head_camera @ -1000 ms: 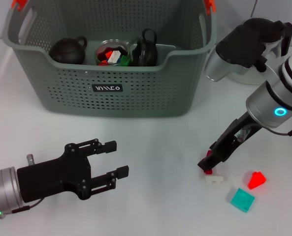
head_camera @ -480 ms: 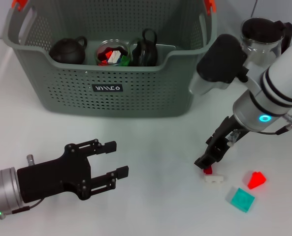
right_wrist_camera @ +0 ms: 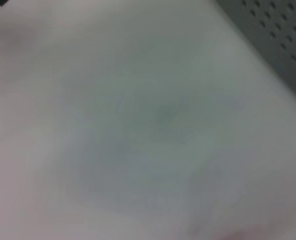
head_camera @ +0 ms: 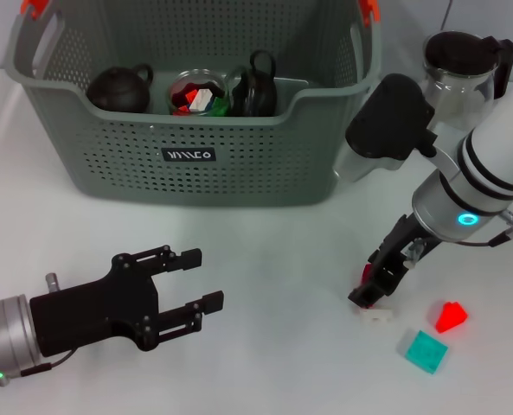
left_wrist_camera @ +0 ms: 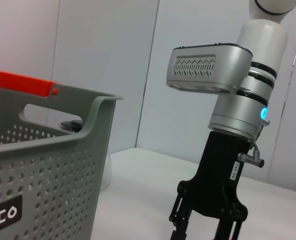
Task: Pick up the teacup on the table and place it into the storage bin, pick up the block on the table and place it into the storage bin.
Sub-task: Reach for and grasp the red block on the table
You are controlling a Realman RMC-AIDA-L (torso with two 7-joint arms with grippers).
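Reaching at four o'clock, right end effector (head_camera: 370,292) is nearing small red block (head_camera: 368,278), opening unclear; risking nudging white block (head_camera: 375,314) sideways.

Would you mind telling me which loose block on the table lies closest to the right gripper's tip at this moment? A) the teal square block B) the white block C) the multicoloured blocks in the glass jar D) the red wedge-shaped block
B: in the head view the right gripper is down just beside the white block, while the red wedge-shaped block and the teal square block lie farther off to the side.
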